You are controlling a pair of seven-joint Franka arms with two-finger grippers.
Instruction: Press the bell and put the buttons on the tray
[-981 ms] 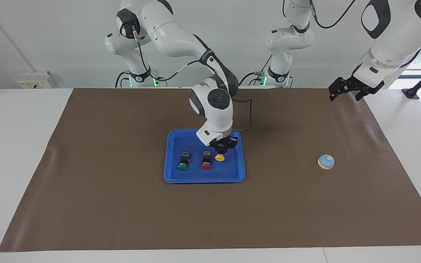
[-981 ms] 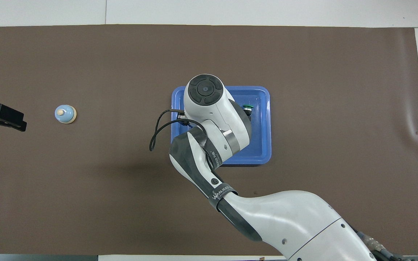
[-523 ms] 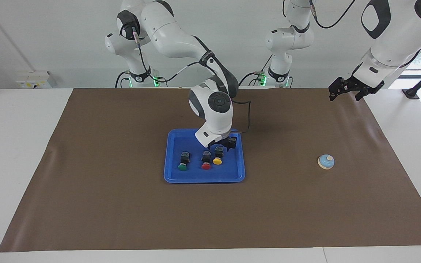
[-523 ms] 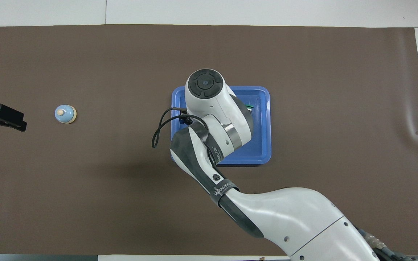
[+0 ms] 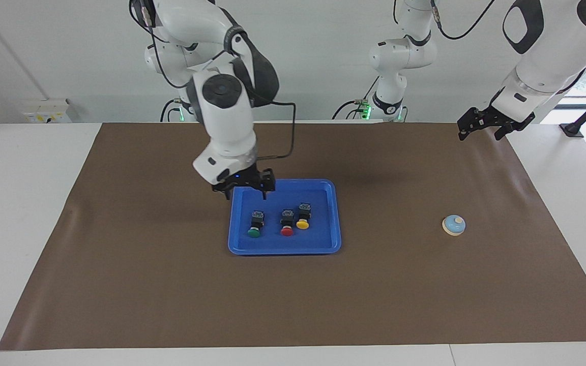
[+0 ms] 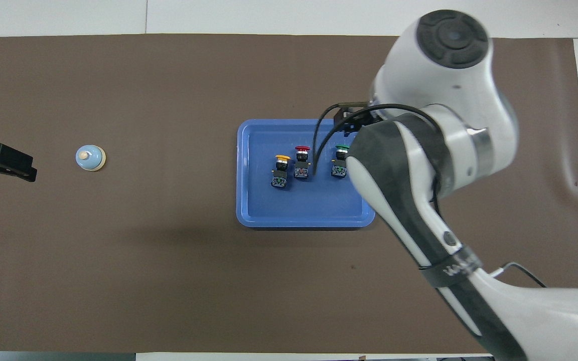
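The blue tray (image 5: 283,249) lies mid-mat and holds three buttons: green (image 5: 255,224), red (image 5: 287,223) and yellow (image 5: 303,216), all on their sides. The overhead view shows the same row, yellow (image 6: 281,170), red (image 6: 302,161), green (image 6: 340,160), on the tray (image 6: 304,223). My right gripper (image 5: 246,192) hangs open and empty over the tray's corner farthest from the robots, at the right arm's end. The light-blue bell (image 5: 453,225) (image 6: 90,158) sits on the mat toward the left arm's end. My left gripper (image 5: 482,129) waits open, raised over the mat's end.
A brown mat (image 5: 171,284) covers most of the white table. The right arm's forearm (image 6: 419,165) covers part of the tray's end in the overhead view. A black cable (image 5: 285,132) loops off the right wrist.
The right gripper opened and let go of the yellow button in the tray, then rose and swung toward the right arm's end. The left arm stayed still.
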